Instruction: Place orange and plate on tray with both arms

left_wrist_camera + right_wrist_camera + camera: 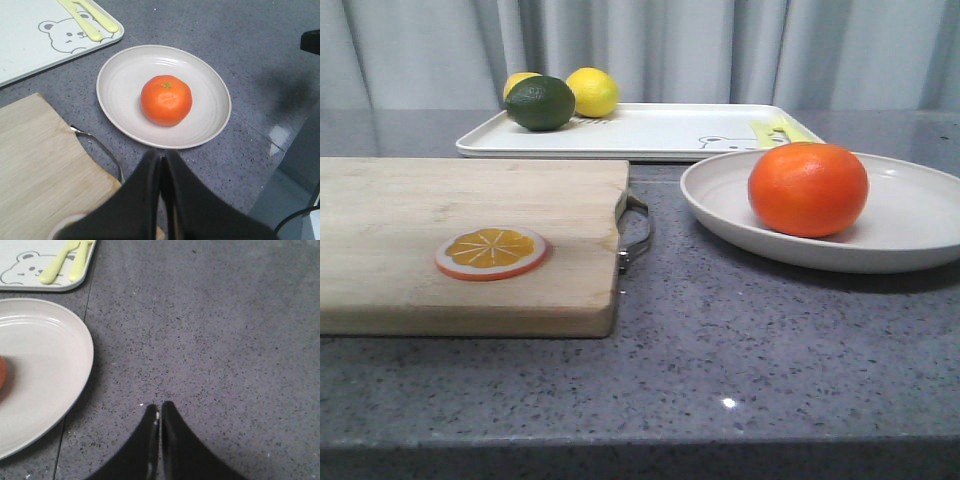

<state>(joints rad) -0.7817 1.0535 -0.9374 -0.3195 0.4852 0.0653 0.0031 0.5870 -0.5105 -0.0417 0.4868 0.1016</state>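
1. Nearest the front camera: bare grey countertop [740, 380], then wooden cutting board [460, 240] at 9 o'clock with an orange slice disc [491, 252] lying on it
2. Plate [910, 215] sits at 3 o'clock of the board, on the counter, not on the tray; orange [808, 188] rests inside it, slightly off centre
3. Tray [660, 132] lies at 12 o'clock behind plate and board, long axis running 9 to 3; the plate's far rim looks just beside the tray's front edge. An avocado [540, 102] and two lemons [592, 91] occupy its 9 o'clock end, yellow-green utensils [775, 130] near the bear drawing
4. Left gripper [161, 167] has its fingers pressed together, holding nothing, hovering above the counter just short of the plate rim
5. Right gripper [160, 412] likewise has fingers together, empty, over bare counter beside the plate
6. Orientation: orange stem end points up in the left wrist view, flattened axis vertical; plate is round, no long axis
7. Risks, as judgement: orange is round and glossy, so it could roll off if the plate tilts during a lift; shallow rim gives a thin grip and could slip; the utensils could be hit at set-down
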